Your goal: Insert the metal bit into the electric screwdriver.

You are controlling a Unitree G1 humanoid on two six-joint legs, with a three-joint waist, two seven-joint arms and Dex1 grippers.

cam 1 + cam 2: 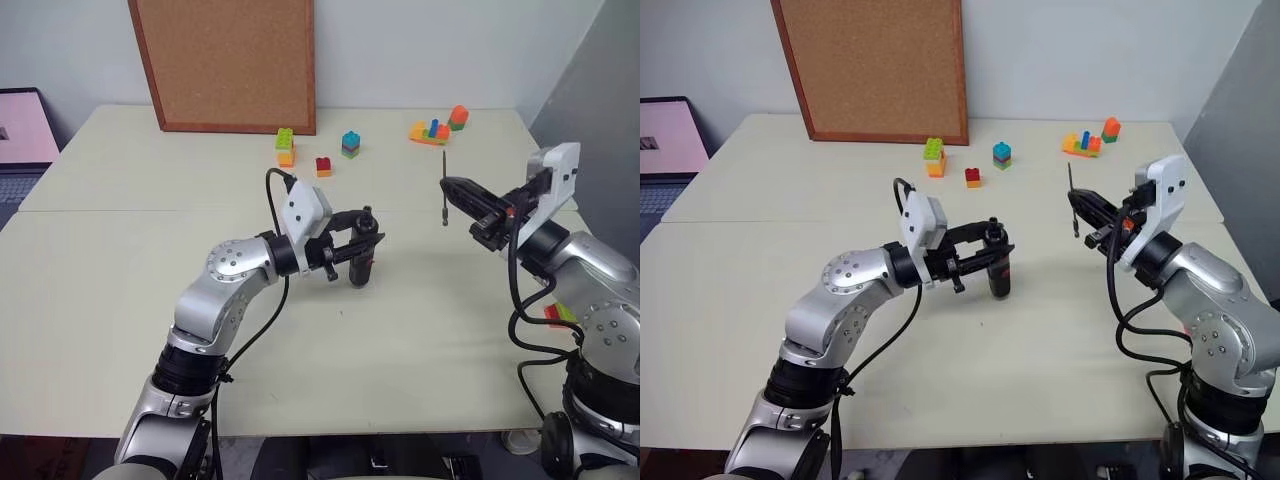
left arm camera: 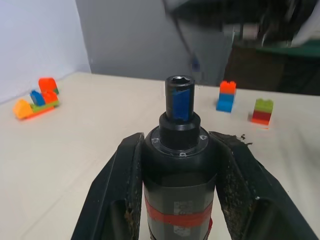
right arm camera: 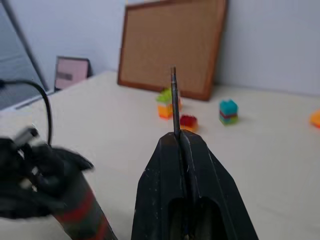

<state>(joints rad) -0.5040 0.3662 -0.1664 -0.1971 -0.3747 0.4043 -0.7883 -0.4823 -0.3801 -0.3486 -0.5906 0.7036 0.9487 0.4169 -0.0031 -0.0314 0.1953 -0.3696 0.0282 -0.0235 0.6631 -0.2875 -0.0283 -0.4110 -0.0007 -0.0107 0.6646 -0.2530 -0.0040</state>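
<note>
Above the worktop (image 1: 120,300): right tool (image 1: 446,186) pinches metal bit (image 1: 444,200), thin, stiff, slippery; left tool (image 1: 372,238) clamps heavier electric screwdriver (image 1: 362,262) mid-body.

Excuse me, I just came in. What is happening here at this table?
A two-armed robot is preparing to put a metal bit into an electric screwdriver. Its left hand is shut on the electric screwdriver, holding it upright over the table with its open socket facing up. Its right hand is shut on the thin metal bit, raised in the air and apart from the screwdriver. The bit is not yet inserted. Some toy bricks lie farther back, near a cork board.
</note>
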